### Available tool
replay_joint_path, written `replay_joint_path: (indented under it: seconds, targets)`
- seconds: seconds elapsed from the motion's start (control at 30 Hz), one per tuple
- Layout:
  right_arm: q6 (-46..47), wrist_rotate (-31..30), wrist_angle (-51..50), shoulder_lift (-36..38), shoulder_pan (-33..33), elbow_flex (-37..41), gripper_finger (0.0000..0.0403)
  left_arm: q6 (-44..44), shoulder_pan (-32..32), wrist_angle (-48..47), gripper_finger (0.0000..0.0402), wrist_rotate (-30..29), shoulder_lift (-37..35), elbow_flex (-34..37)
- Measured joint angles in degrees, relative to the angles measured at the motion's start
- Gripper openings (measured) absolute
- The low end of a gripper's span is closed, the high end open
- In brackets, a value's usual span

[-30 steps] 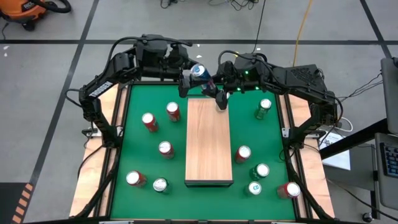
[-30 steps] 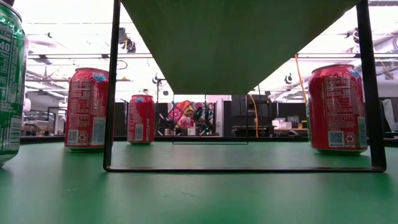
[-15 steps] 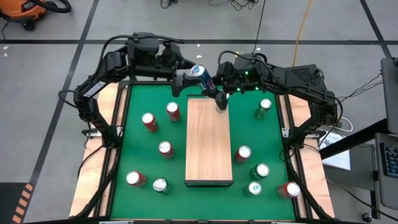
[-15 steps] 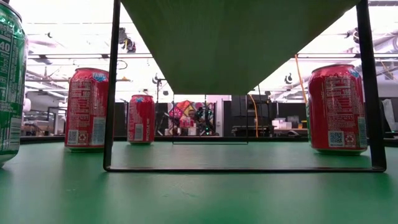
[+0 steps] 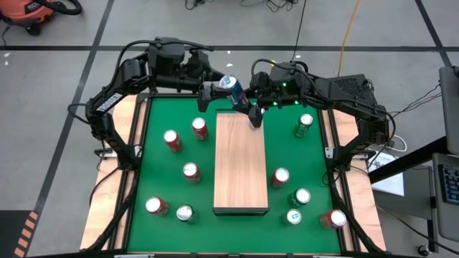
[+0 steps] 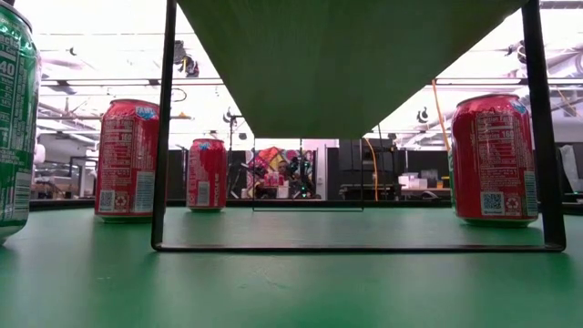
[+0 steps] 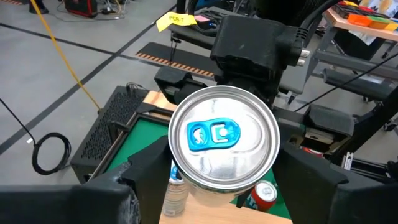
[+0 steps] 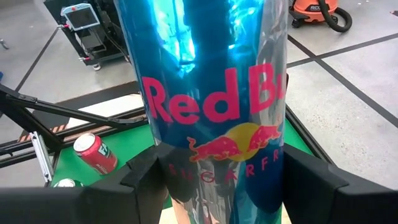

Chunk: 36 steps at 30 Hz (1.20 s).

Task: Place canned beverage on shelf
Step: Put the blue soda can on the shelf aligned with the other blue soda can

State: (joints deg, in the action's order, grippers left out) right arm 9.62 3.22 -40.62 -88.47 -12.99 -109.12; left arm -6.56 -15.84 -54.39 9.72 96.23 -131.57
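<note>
Two grippers meet at the far end of the table, and the change is on my left side. My left gripper (image 5: 209,95) has stayed at the tall blue-and-silver beverage can (image 5: 228,84) over the last second. Its fingers are still spread, and its own camera looks straight onto the can's lid with the blue pull tab. I cannot tell whether those fingers already brush the can.

My right gripper (image 8: 214,177) is pinching the can across its lower body. As I read it, the weight now rests with the right arm alone, so the handover is still to come.

The can hangs tilted in the air, just beyond the far edge of the long pale wooden shelf (image 5: 241,161), and has not been set down yet. Another can stands at the shelf's far end.

Both arms reach inward from the far corners, elbows out, wrists almost meeting. Red and green soda cans (image 5: 191,170) stand on the green table (image 5: 154,165) on both sides of the shelf.
</note>
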Motion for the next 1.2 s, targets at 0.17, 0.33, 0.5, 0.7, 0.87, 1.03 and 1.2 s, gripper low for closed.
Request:
replay_joint_path:
  seconds: [0.17, 0.33, 0.5, 0.7, 0.87, 1.03, 1.2]
  targets:
    - [0.10, -0.01, 0.04, 0.00, -0.01, 0.00, 0.0238, -0.23, 0.00, 0.26, 0.0256, -0.38, 0.04, 0.00]
    - [0.25, -0.37, 0.22, 0.00, -0.02, 0.00, 0.0238, -0.17, 0.15, 0.99, 0.0276, -1.92, 0.10, 0.00]
    - [0.27, -0.43, 0.32, 0.00, -0.07, 0.00, 0.0238, 0.16, 0.15, 1.90, 0.0304, -1.97, 0.78, 0.01]
    - [0.25, -0.39, 0.26, 0.00, -0.07, 0.00, 0.0238, 1.41, -0.18, 2.54, 0.0294, -1.73, 0.72, 0.04]
    - [0.07, -0.33, 0.20, 0.00, -0.07, 0.00, 0.0238, 1.42, -0.78, 2.47, 0.0261, -0.72, 0.72, 0.04]
    - [0.28, -0.25, 0.11, 0.00, -0.07, 0.00, 0.0239, 1.54, -1.14, 2.36, 0.0224, 0.79, 0.72, 0.04]
    - [0.26, -0.25, 0.11, 0.00, -0.04, 0.00, 0.0257, 1.25, -1.11, 2.40, 0.0218, 1.03, 0.72, 0.04]
